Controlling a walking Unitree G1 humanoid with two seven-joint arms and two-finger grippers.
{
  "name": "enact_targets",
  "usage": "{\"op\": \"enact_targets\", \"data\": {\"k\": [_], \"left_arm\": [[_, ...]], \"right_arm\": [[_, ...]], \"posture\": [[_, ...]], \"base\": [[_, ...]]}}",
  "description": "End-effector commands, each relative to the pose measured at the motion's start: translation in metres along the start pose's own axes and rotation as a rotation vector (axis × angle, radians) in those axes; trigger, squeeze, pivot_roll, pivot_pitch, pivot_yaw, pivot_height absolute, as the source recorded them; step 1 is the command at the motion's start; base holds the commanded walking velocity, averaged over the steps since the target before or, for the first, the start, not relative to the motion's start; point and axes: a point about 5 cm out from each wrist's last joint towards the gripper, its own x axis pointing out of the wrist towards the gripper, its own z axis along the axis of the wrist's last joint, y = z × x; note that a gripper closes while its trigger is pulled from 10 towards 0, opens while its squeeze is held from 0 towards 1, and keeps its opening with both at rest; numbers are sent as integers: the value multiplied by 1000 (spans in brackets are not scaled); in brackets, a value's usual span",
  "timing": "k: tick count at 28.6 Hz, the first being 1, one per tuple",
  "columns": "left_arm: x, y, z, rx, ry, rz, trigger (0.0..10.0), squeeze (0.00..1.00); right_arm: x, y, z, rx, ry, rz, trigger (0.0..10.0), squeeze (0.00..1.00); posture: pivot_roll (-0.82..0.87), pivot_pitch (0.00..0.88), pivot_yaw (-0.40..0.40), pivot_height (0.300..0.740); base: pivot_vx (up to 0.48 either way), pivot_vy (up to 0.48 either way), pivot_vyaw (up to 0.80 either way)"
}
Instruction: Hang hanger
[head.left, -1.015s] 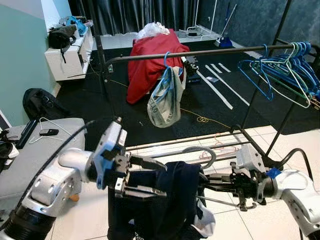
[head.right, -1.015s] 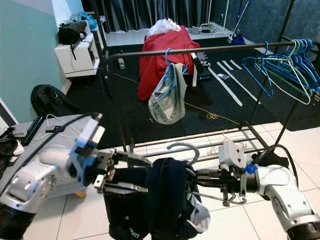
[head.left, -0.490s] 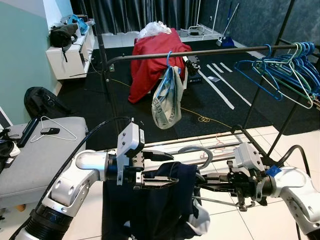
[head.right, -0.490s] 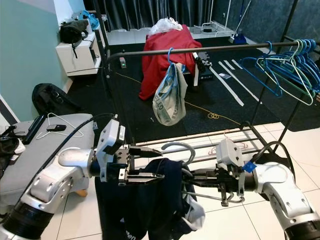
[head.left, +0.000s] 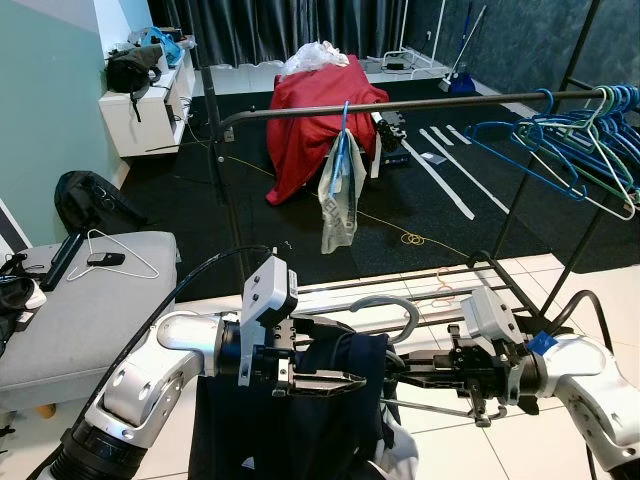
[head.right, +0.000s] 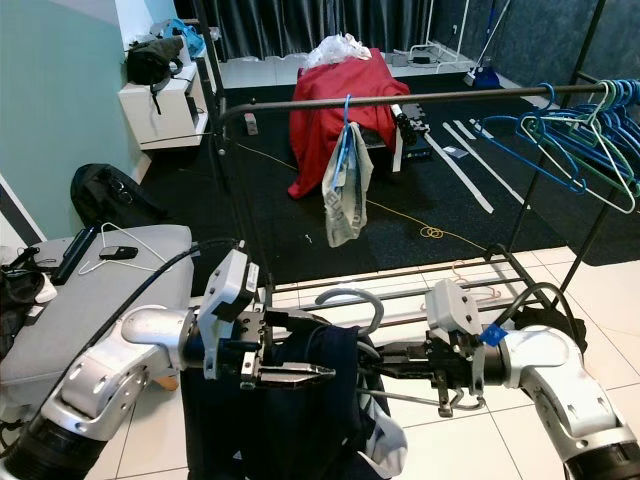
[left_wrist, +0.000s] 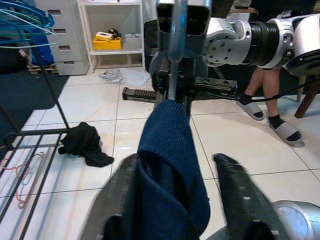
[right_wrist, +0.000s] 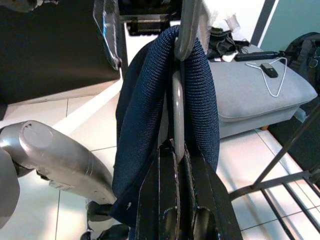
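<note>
- Grey cushioned bench (head.left: 90, 300) was seen at the far left, with a white wire hanger (head.left: 118, 255) and a dark phone (head.left: 99, 260) lying on it; a black bag (head.left: 85, 205) was seen on the dark floor behind it.
- No writing could be read anywhere.
- The left gripper (head.left: 330, 358) was held spread wide, its fingers on either side of the dark navy garment (head.left: 300, 420), not closed on it.
- The garment was draped over a grey hanger (head.left: 385, 312), whose hook curved up above the cloth, low in front of the robot and well below the black rail (head.left: 400, 104).
- A pale cloth on a blue hanger (head.left: 340, 170) was hung from that rail, with a red-covered heap (head.left: 310, 110) behind.
- The right gripper (head.left: 400, 372) was seen clamped on the grey hanger's metal.
- Blue and green empty hangers (head.left: 570, 150) were bunched at the rail's right end.
- A person's sandalled feet (left_wrist: 280, 125) were seen in the left wrist view.
</note>
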Motion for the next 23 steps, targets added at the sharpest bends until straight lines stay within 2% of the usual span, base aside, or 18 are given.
{"op": "enact_targets", "data": {"k": [1,2,3,4,5,6,23], "left_arm": [[4,-5,-2,-19,-3,-28,4863,0],[4,-5,-3,-20,-3,-30,4275,0],[5,-5,-2,-22,-2,-32,2863,0],[5,-5,-2,-22,-2,-32,2863,0],[6,-6,-2,-29,-2,-39,824,0],[6,-7,-2,-34,-1,-47,0,0],[4,-12,-1,-50,-7,-72,0,0]], "right_arm": [[3,0,5,-18,-21,10,10000,0],[3,0,6,-16,-24,9,10000,0],[3,0,5,-14,-24,10,10000,0],[3,0,5,-14,-24,10,10000,0],[3,0,5,-12,-24,11,10000,0],[4,0,5,-11,-22,12,10000,0],[3,-3,6,-13,-19,9,10000,0]], "posture": [[-105,69,25,740],[-103,69,26,740],[-103,67,25,740],[-103,67,25,740],[-102,64,26,740],[-102,62,28,740],[-102,59,25,740]], "base": [[0,0,0],[0,0,0],[0,0,0],[0,0,0],[0,0,0],[0,0,0],[0,0,0]]}}
